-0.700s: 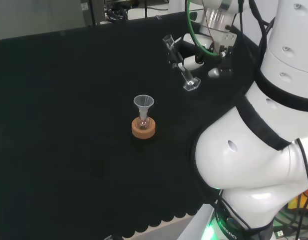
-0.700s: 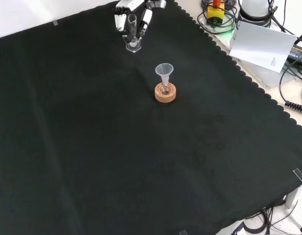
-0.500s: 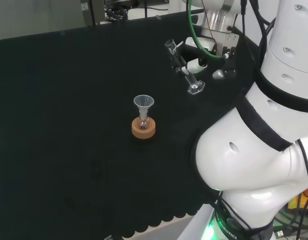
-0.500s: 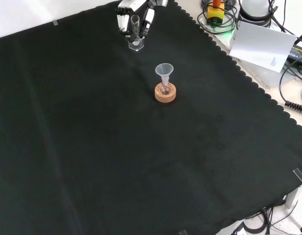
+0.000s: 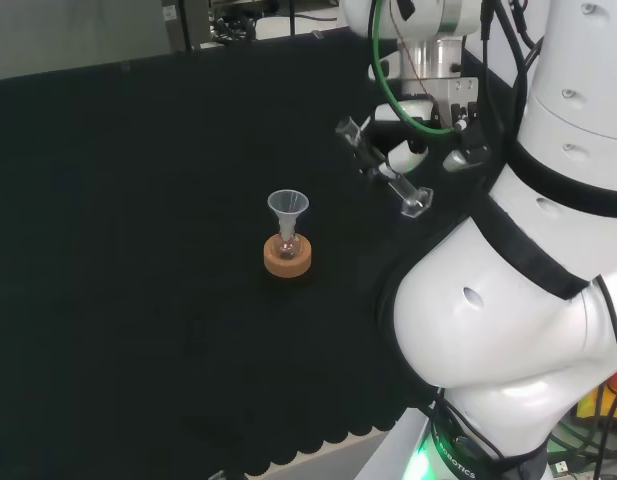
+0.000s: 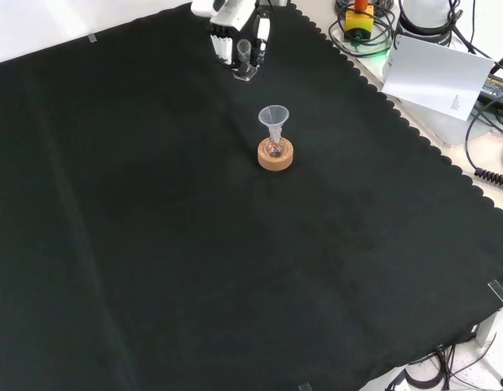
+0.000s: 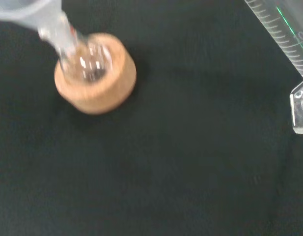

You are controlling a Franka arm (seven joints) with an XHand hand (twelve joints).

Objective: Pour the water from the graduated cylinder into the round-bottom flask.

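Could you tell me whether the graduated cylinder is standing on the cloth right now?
No, the hand holds the graduated cylinder tilted above the cloth.

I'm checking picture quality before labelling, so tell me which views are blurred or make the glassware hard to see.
Wrist view: the flask on its cork ring is smeared and soft, though the graduated cylinder still shows its marks. Head view: the cylinder in the hand looks faint against the black cloth. Front view: sharp, evenly lit, the funnel reads clearly.

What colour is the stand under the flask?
Light cork brown; the stand shows best in the wrist view.
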